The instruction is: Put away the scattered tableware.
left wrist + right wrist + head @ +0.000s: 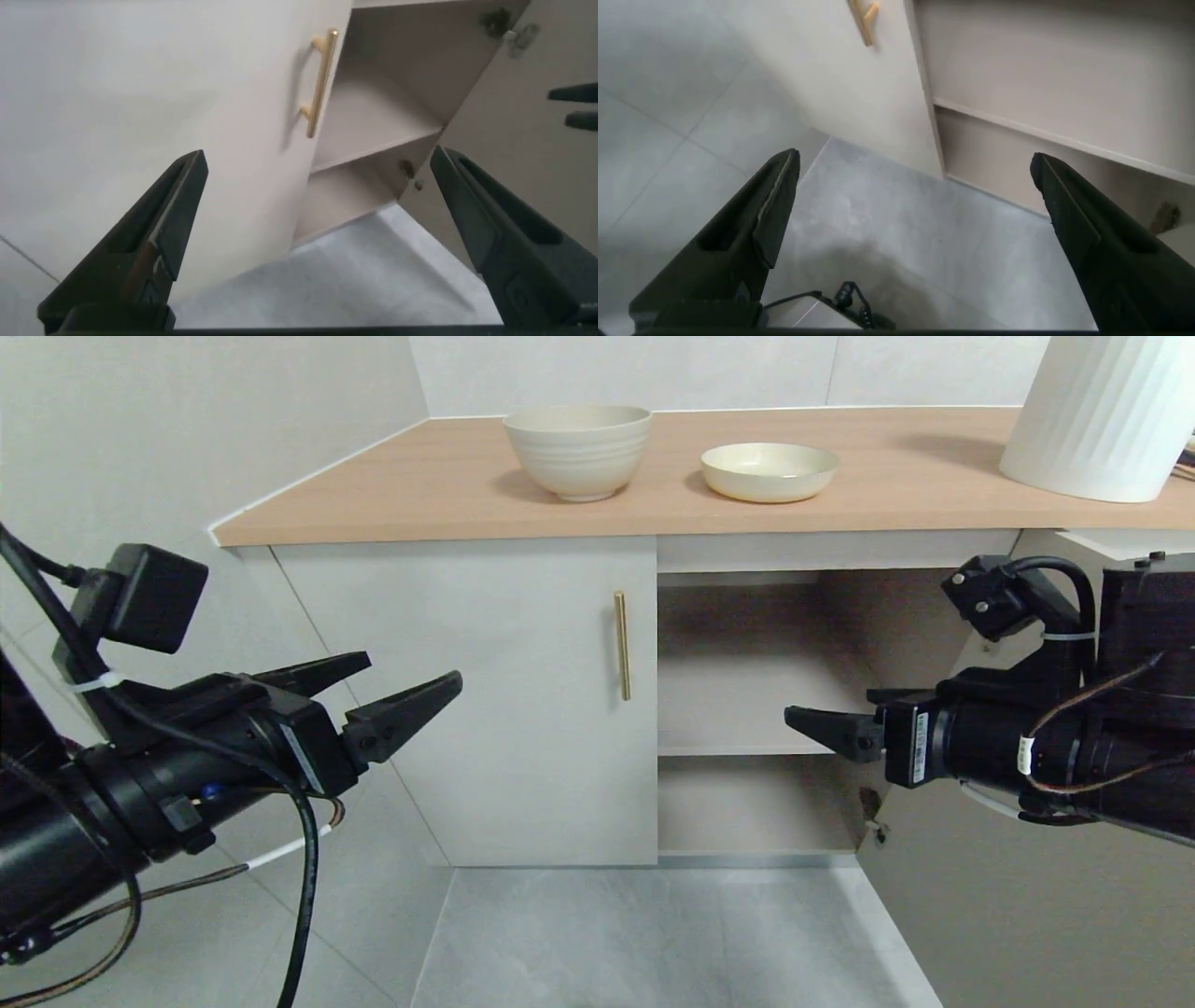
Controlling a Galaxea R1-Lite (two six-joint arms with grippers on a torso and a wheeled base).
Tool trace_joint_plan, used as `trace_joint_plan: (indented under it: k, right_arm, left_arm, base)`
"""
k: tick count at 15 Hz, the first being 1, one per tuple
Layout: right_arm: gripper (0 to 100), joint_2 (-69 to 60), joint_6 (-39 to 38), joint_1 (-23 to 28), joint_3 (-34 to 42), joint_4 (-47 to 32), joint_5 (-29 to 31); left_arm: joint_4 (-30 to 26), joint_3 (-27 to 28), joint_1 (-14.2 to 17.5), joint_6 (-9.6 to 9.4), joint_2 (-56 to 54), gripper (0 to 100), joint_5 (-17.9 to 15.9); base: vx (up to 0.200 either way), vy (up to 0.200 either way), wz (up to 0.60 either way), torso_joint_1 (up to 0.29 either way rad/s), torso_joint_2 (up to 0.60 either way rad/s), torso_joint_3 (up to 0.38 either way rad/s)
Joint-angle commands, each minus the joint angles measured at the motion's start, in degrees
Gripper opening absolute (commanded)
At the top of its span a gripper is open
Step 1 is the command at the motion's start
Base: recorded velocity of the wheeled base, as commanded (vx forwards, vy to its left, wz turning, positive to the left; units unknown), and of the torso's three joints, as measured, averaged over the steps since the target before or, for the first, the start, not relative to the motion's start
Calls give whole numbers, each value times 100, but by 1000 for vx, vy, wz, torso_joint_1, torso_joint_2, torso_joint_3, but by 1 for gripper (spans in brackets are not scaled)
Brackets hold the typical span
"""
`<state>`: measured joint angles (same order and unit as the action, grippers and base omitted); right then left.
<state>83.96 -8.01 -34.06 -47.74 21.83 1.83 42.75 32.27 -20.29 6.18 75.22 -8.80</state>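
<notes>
Left gripper, right gripper spread (arms level).

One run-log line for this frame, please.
left gripper: open, empty | right gripper: open, empty | deep bowl, shallow bowl: on countertop | cabinet: right door open

Open cabinet, wooden countertop, grey floor
</notes>
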Motion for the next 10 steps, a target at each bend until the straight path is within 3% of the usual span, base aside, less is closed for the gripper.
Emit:
trace_joint_plan:
  k: [1, 3, 9, 10]
  right_arm:
    - [100, -195, 1, -22, 37, -4, -7]
    - [100, -301, 1, -48, 63, -4, -16]
    - [100, -380, -16, -118, 124, 5, -60]
    - [100, -424, -43, -145, 186, 5, -60]
  left_arm:
    - [-83, 16, -11, -3, -51, 100, 1]
    - [-487, 78, -11, -3, -209, 100, -25]
    - [-557, 104, -11, -20, -218, 100, -25]
    - [-557, 95, -11, -20, -227, 100, -25]
  base:
    - [200, 0, 0, 2, 2, 2]
    - [200, 0, 0, 0, -2, 2]
    - [200, 0, 0, 4, 2, 2]
    - [0, 0, 0, 0, 0, 0]
